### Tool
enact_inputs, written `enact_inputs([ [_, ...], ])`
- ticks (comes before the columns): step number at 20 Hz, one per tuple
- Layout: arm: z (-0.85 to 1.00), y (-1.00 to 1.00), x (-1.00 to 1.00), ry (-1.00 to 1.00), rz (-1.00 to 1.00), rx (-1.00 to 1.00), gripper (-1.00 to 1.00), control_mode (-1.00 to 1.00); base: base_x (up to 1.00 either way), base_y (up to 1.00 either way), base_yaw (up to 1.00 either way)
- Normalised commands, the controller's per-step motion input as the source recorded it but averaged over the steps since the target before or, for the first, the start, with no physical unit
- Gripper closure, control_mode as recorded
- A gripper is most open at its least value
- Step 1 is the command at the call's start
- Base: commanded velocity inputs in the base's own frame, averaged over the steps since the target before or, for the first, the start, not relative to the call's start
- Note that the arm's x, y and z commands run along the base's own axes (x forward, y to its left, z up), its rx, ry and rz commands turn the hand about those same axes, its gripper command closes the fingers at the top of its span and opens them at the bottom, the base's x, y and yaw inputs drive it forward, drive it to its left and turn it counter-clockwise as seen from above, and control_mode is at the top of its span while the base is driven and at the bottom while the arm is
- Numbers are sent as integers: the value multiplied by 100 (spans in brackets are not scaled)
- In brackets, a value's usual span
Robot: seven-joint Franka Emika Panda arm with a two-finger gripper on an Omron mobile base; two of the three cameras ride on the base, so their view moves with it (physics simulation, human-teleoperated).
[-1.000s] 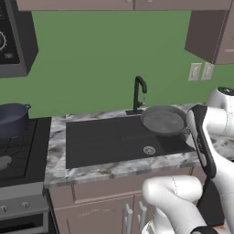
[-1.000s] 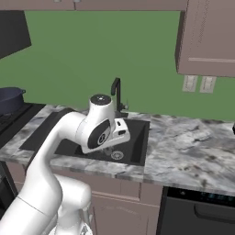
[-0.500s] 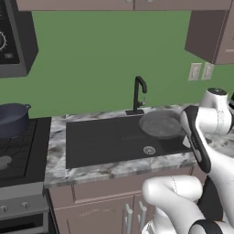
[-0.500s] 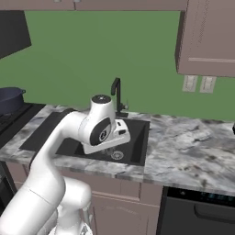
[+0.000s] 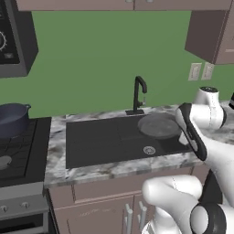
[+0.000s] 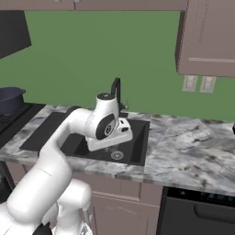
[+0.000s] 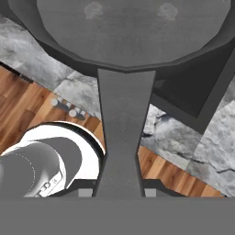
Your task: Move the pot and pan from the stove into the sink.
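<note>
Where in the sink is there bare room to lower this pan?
The sink floor is bare from its left wall across to the drain. The pan, held by the gripper, hangs over the right end by the faucet, the tighter spot.

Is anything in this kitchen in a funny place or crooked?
The pan isn't on the stove or sitting down in the sink. The gripper holds its handle, so it hangs over the sink's right end. The pot sits on the stove normally.

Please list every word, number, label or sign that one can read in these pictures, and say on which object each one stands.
There is no readable text.
The dial marks on the black appliance at upper left are too small to read.
The pan, pot and sink carry no labels.
</note>
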Motion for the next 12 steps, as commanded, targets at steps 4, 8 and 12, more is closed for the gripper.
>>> enact_inputs([
  [4,-14,-7,32,7,0,0,100,-100,0,0,0],
  [8,-16,-6,33,7,0,0,100,-100,0,0,0],
  [12,-20,-4,36,6,0,0,100,-100,0,0,0],
])
